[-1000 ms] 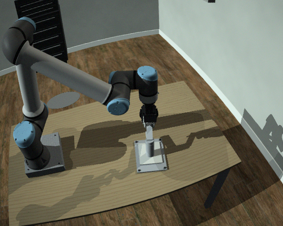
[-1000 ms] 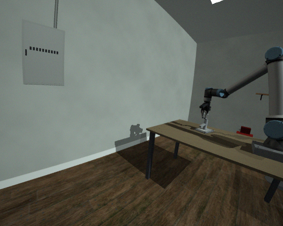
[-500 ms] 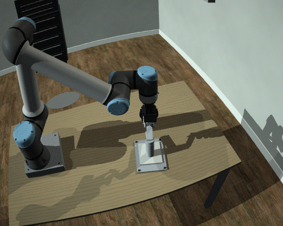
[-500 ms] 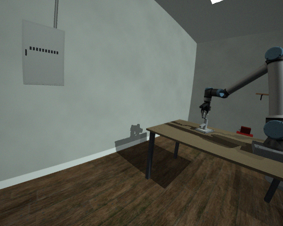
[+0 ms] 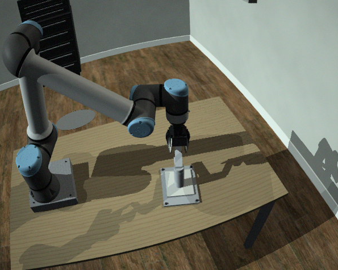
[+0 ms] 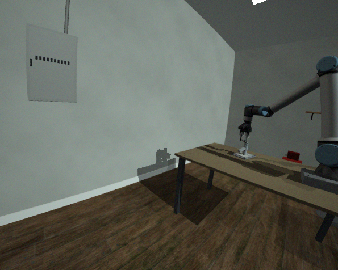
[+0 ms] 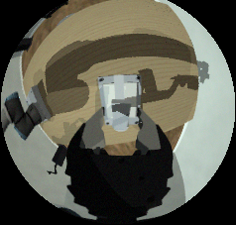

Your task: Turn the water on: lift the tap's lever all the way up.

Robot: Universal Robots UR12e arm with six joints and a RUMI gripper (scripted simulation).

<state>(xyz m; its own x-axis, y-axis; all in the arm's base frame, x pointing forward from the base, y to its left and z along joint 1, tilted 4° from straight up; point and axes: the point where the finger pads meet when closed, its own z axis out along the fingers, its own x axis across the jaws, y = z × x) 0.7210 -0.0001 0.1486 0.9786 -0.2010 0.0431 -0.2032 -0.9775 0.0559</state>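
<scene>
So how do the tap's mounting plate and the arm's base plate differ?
The tap's mounting plate is pale, thin and near the table's middle; the arm's base plate is darker grey, thicker and near the table's end. Both are square with corner screws and lie flat on the table.

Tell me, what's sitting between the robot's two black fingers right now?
The upper end of the tap's lever, raised steeply from the tap's body. The top view shows the gripper open, with fingers standing on both sides of the lever tip rather than pinching it.
</scene>
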